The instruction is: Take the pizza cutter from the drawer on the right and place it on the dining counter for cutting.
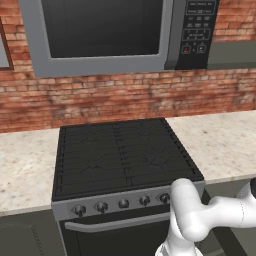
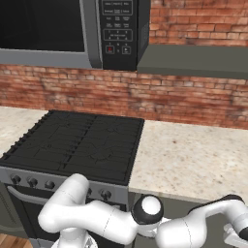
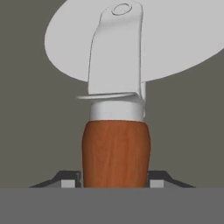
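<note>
Tool (image 3: 114, 181) clenched on the brown handle of the pizza cutter (image 3: 114, 131), one fingertip on each side; round blade pointing away over the grey drawer floor (image 3: 26, 131); held low on the handle, likely for lifting it out safely.

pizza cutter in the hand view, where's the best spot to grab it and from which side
Grip the pizza cutter by its stubby wooden handle, coming down from above. The handle is thick and straight-sided, so fingers can press on opposite sides, while the thin round blade at the far end stays clear. The gripper sits just that way.
</note>
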